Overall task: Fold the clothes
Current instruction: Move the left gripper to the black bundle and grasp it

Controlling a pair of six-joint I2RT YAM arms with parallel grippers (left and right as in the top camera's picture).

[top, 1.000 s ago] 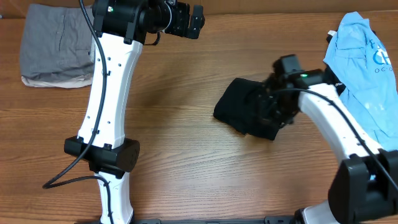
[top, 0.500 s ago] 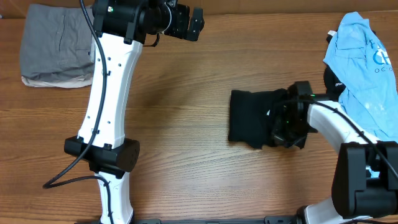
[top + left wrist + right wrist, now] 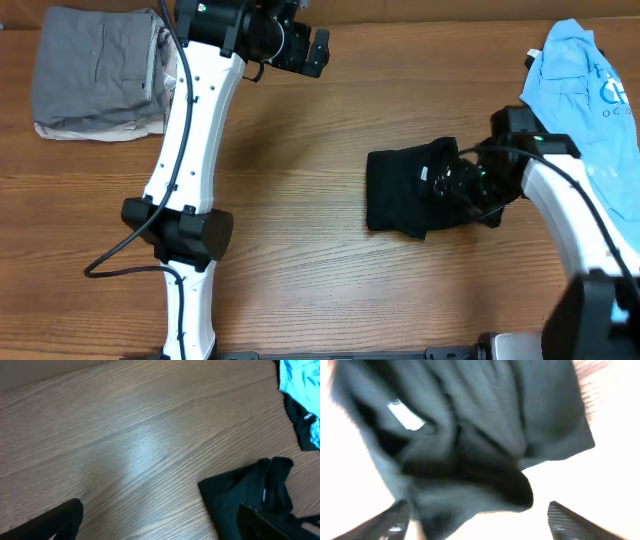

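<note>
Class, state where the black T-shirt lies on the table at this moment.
In the overhead view the black T-shirt lies bunched right of centre, just in front of the right arm's fingers, with the light blue T-shirt further right.

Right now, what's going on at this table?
The right gripper hovers at the right edge of a black T-shirt, jaws open and holding nothing. The shirt lies in a compact, rumpled bundle on the wooden table. The left gripper hangs open near the far side, away from any clothes. A light blue T-shirt lies unfolded at the right, and grey folded garments sit far left.
</note>
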